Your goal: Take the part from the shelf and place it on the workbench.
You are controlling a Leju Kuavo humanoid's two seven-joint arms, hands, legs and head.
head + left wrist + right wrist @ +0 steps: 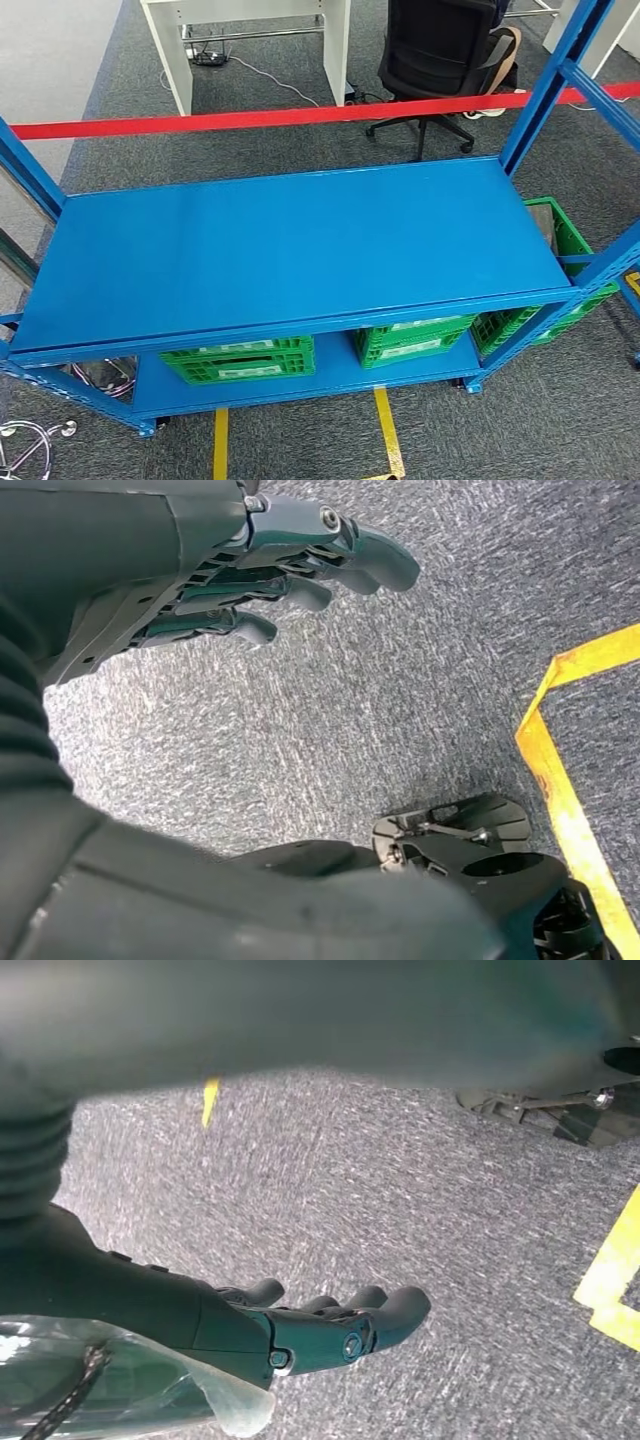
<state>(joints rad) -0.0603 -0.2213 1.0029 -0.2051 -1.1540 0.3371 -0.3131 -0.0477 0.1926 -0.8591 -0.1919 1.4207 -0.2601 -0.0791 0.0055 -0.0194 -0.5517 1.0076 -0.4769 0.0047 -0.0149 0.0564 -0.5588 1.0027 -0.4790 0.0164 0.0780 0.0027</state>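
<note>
In the head view we see the blue shelf point(302, 250) in front of us, with its wide upper board lying flat between the blue posts. Under this board, on the lower board, two green crates stand along the front edge, one towards the left point(241, 360) and one near the middle point(411, 340). A third green crate point(573, 250) stands at the right end and reaches out past the posts. Something grey lies inside it, but we cannot tell what it is. At the left end, low behind the frame, a bundle of thin wires point(106, 375) shows. A red tape point(264, 118) is stretched behind the shelf, and beyond it stand a white desk point(181, 60) and a black office chair point(438, 50). Yellow floor lines point(389, 430) run on the carpet before the shelf.

In the left wrist view the left hand point(249, 580) hangs above the grey carpet point(340, 710). Its fingers are stretched out, slightly apart, and nothing is in them. A yellow line point(558, 780) crosses the carpet nearby.

In the right wrist view the right hand point(302, 1325) also hangs over the carpet, with its fingers nearly straight and close together. A clear bag point(128, 1390) with a dark wire inside lies along the back of the hand. The hand does not hold it, and we cannot tell whether it is the part.
</note>
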